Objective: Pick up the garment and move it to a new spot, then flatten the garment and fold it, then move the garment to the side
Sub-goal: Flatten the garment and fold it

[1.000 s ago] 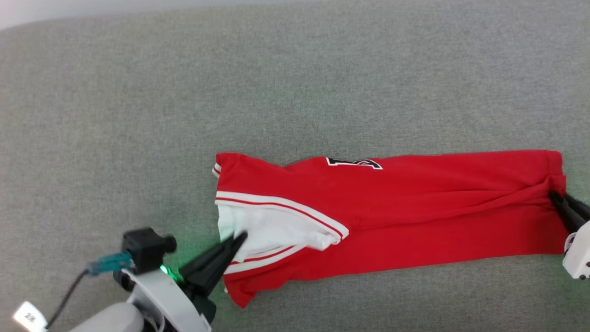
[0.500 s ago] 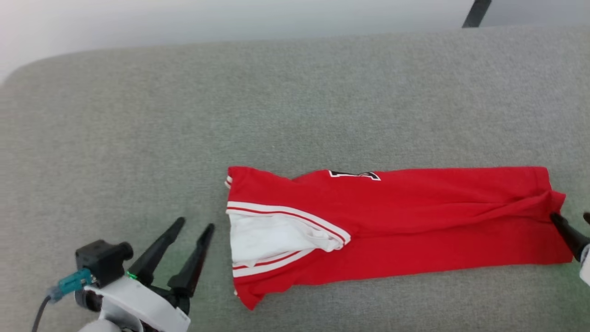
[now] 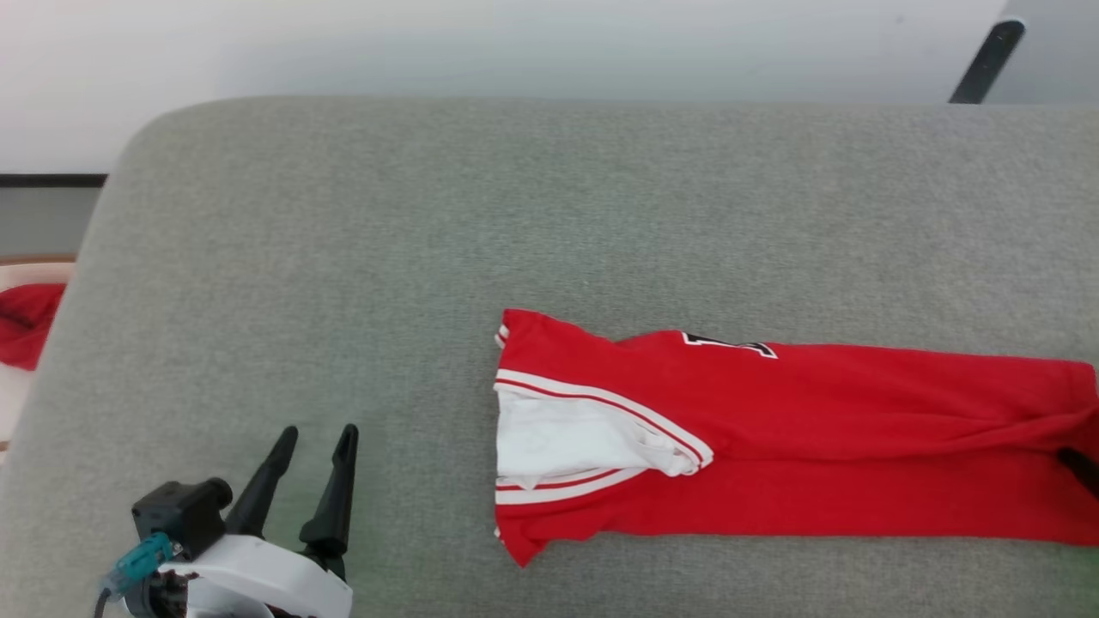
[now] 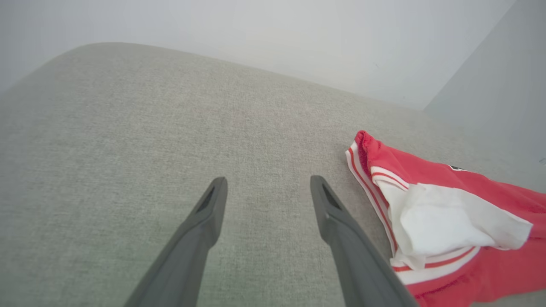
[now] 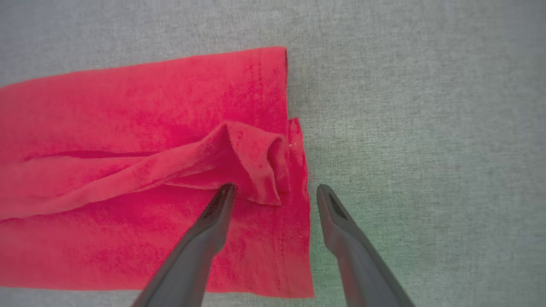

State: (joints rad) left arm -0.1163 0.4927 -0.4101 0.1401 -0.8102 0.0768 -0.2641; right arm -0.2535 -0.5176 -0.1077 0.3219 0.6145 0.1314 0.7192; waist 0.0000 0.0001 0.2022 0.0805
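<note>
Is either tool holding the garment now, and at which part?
Nothing is held. The left tool stands open beside the garment; the right tool is open over its hem.

A grey, woven surface (image 3: 343, 257) with a rounded far-left corner is stretching across the whole head view. Beyond its left edge a plain red cloth scrap (image 3: 26, 322) is lying on something pale, just below a dark horizontal band (image 3: 51, 180). A pale wall (image 3: 515, 43) is running behind the surface, and a dark slanted bar (image 3: 987, 62) is showing at the upper right.
</note>
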